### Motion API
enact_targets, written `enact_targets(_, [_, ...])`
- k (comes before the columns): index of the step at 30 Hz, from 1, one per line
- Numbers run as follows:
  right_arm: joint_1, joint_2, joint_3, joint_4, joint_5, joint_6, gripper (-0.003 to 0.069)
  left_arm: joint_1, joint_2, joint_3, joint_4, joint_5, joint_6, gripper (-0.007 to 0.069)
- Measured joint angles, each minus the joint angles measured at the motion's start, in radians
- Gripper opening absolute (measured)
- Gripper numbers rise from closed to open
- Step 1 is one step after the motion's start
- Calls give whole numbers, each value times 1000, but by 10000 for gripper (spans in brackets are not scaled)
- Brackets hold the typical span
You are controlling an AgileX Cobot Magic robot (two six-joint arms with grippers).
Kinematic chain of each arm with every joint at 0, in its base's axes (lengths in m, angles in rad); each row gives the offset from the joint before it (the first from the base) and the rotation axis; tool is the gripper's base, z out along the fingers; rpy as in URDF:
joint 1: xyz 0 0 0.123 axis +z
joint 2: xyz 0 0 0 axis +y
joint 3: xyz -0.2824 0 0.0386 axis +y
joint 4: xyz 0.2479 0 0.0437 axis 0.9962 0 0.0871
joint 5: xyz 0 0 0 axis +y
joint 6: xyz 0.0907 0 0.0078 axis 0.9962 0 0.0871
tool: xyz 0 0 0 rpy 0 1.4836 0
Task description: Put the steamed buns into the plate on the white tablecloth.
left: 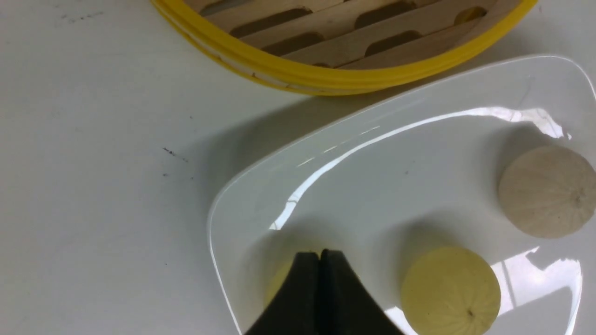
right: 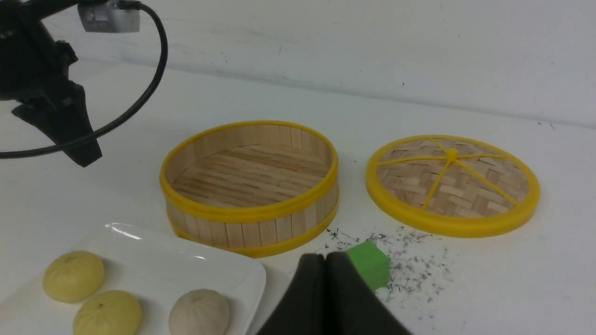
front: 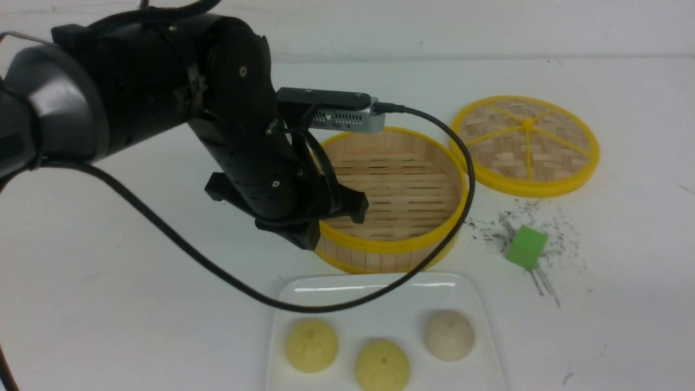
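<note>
Front view: all three buns (front: pixel 383 365) lie on the plate (front: pixel 380 293), close beside the steamer (front: pixel 391 247). Left wrist view: the left gripper (left: pixel 320 256) is pressed together, empty. Right wrist view: the right gripper (right: pixel 326 259) too (nothing held). Buns seem soft and light; grasp their sides gently.
</note>
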Motion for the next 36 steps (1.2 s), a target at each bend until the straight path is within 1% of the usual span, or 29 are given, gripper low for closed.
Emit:
enact_targets(6, [0, 0, 0, 0, 0, -1, -3, 0, 0, 0, 31, -16, 1, 13])
enact_targets(18, [-1, -2, 0, 3, -1, -3, 1, 0, 0, 0, 38, -19, 1, 13])
enact_targets(22, [-61, -2, 26, 11, -50, -3, 4, 0, 0, 0, 50, -19, 1, 17])
enact_targets(25, [-182, -31, 143, 11, -154, -3, 4, 0, 0, 0, 56, -19, 1, 17])
enact_targets(26, [-216, -43, 173, 11, -165, -4, 6, 0, 0, 0, 56, -20, 1, 17])
enact_targets(27, [-223, -47, 180, 11, -167, -4, 6, 0, 0, 0, 56, -20, 1, 17])
enact_targets(30, [-326, -62, 311, 5, -154, -4, 11, 0, -16, 0, 66, -21, 1, 19])
enact_targets(33, [-364, -62, 363, 4, -116, -4, 13, 0, -58, 0, 90, -16, 1, 19])
enact_targets(36, [-374, -62, 370, -3, -102, -4, 12, 0, -110, 0, 117, -10, 1, 19])
